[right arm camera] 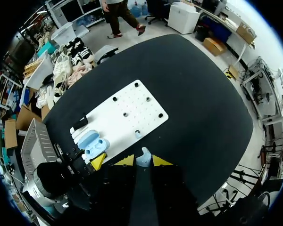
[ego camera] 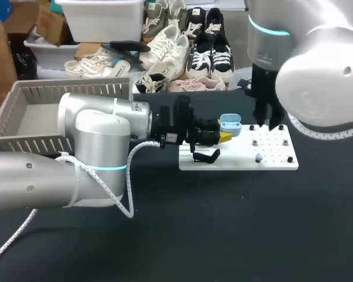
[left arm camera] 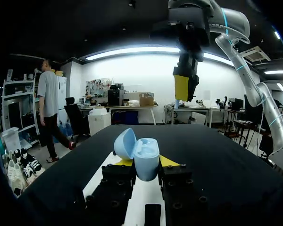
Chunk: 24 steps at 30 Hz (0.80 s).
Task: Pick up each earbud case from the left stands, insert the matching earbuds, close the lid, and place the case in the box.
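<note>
L arm: left gripper [left arm camera: 145, 162] is clamped on the light-blue, egg-shaped plastic earbud case [left arm camera: 142, 154]. One yellow tip sits each side of the base, both touching it. The case is held w/ lid hinged open and tipped to one side. It is glossy, the same pale blue in and out, w/ moulded hollows in the base.

In head view the case [ego camera: 229, 124] is over the left end of the white perforated board [ego camera: 270, 154], just beyond a black stand [ego camera: 206, 156].

R arm: right gripper [right arm camera: 143, 161] pinches a small light-blue earbud [right arm camera: 144, 157] between its yellow tips. It hangs above the board, apart from the case.

A second light-blue earbud [ego camera: 259, 158] sits on the board. A grey slatted plastic box [ego camera: 23, 111] is at the table's left, behind the L arm.
</note>
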Each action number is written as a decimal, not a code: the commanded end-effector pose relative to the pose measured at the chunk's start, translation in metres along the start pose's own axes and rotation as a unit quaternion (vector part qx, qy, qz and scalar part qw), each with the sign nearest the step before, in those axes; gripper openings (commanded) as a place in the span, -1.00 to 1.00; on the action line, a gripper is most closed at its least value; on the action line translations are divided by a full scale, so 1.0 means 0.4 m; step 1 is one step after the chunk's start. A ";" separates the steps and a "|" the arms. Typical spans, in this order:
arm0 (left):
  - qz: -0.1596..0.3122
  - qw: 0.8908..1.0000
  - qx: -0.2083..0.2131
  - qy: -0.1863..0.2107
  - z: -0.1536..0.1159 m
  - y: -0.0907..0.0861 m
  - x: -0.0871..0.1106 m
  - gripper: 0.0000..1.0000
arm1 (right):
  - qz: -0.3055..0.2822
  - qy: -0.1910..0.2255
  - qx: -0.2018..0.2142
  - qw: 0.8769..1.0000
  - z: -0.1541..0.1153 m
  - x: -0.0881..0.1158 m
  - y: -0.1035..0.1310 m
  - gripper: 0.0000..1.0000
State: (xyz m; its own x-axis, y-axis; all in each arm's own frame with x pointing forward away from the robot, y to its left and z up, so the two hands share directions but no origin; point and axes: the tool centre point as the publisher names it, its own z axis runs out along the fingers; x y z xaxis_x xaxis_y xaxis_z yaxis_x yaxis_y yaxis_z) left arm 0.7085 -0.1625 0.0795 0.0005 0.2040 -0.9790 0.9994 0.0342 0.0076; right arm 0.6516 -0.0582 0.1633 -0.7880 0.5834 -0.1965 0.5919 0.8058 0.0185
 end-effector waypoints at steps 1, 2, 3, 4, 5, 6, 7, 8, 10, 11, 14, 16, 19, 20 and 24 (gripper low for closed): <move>0.001 1.000 0.000 -0.002 -0.001 0.000 0.002 -1.00 | -0.005 -0.001 0.019 1.000 0.001 0.003 0.043 -1.00; 0.001 1.000 0.000 -0.002 -0.001 0.000 0.002 -1.00 | -0.007 -0.002 0.018 1.000 0.000 0.004 0.050 -1.00; 0.001 1.000 0.000 -0.002 -0.001 0.000 0.002 -1.00 | -0.009 -0.003 0.018 1.000 -0.002 0.006 0.058 -1.00; 0.001 1.000 0.000 -0.002 -0.001 0.000 0.002 -1.00 | -0.009 -0.003 0.018 1.000 -0.003 0.007 0.065 -1.00; 0.001 1.000 0.000 -0.002 -0.001 0.000 0.002 -1.00 | -0.012 -0.004 0.016 1.000 -0.003 0.008 0.071 -1.00; 0.001 1.000 0.000 -0.002 -0.001 0.000 0.002 -1.00 | -0.013 -0.004 0.014 1.000 -0.005 0.009 0.077 -1.00; 0.001 1.000 0.000 -0.002 -0.001 0.000 0.002 -1.00 | -0.013 -0.005 0.013 1.000 -0.006 0.010 0.082 -1.00; 0.001 1.000 0.000 -0.002 -0.001 0.000 0.002 -1.00 | -0.015 -0.006 0.010 1.000 -0.006 0.011 0.089 -1.00; 0.001 1.000 0.000 -0.002 -0.001 0.000 0.002 -1.00 | -0.017 -0.006 0.008 1.000 -0.008 0.012 0.101 -1.00; 0.001 1.000 0.000 -0.002 -0.001 0.000 0.002 -1.00 | -0.019 -0.007 0.007 1.000 -0.008 0.012 0.106 -1.00; 0.001 1.000 0.000 -0.002 -0.001 0.000 0.002 -1.00 | -0.025 -0.004 0.005 1.000 -0.005 0.013 0.125 -1.00; 0.001 1.000 0.000 -0.002 -0.001 0.000 0.002 -1.00 | -0.029 -0.003 0.006 1.000 0.000 0.014 0.137 -1.00; 0.001 1.000 0.000 -0.002 -0.001 0.000 0.002 -1.00 | -0.038 0.001 0.009 0.999 0.005 0.019 0.154 -1.00; 0.001 1.000 0.000 -0.002 -0.001 0.000 0.002 -1.00 | -0.041 0.002 0.009 0.999 0.007 0.020 0.159 -1.00; 0.001 1.000 0.000 -0.002 -0.001 0.000 0.002 -1.00 | -0.048 0.005 0.012 0.999 0.018 0.023 0.173 -1.00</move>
State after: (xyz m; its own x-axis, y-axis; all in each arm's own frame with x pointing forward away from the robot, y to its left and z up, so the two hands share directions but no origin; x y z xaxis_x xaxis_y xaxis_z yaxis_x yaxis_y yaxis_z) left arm 0.7085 -0.1625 0.0795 0.0005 0.2040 -0.9790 0.9994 0.0342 0.0076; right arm 0.6799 -0.0034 0.1574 -0.8413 0.5046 -0.1937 0.5147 0.8574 -0.0021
